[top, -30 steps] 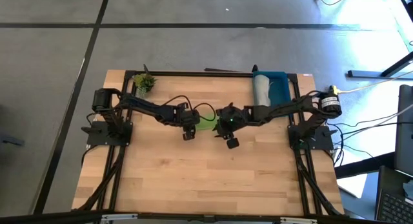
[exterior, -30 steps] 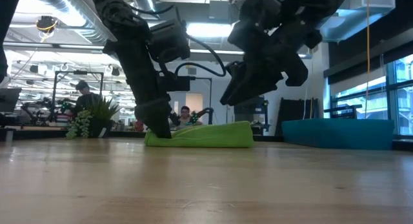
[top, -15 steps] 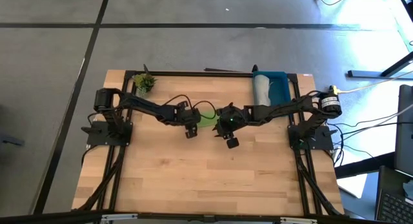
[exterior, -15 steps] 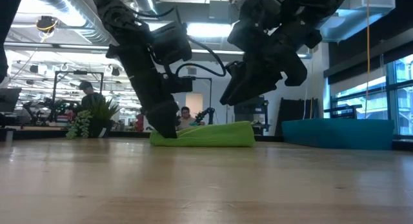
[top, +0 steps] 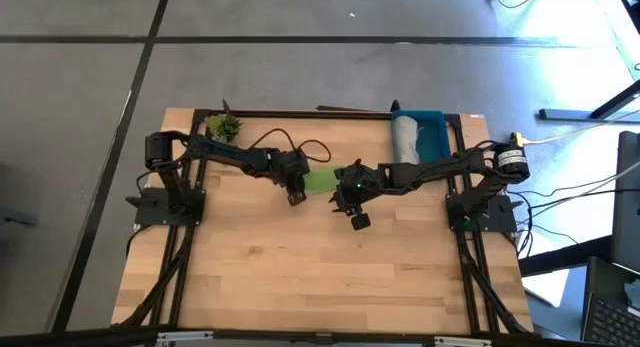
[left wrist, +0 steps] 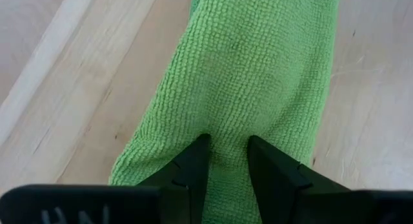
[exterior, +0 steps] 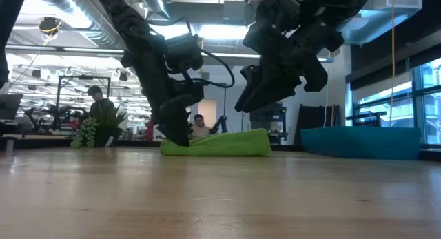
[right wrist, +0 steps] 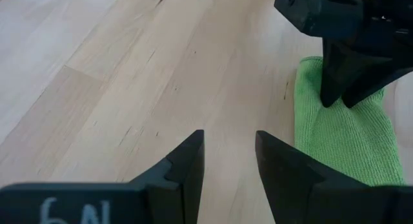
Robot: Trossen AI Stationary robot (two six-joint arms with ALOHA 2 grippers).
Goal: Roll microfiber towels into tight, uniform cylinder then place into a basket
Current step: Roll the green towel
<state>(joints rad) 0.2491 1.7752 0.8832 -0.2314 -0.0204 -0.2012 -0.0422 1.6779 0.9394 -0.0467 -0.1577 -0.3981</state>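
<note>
The green towel point(top: 321, 181) lies as a loose, flattened roll near the middle of the desk point(top: 300, 277), toward its far side, and the step in hand looks like tightening or gripping that roll. To do it well, the left gripper point(left wrist: 228, 161) should keep its hold square on the roll's left end, press down lightly and turn or lift evenly so the layers do not slip or fan out. Its fingers straddle the cloth with a narrow gap, pinching a fold of the green towel at the tips. The left arm reaches in from the left, wrist angled steeply down onto the towel's end. The right gripper point(right wrist: 230, 161) hangs above bare wood just right of the towel, fingers slightly apart and empty. A grey towel point(top: 405, 137), already rolled, lies in the blue basket point(top: 433, 137) at the far right.
</note>
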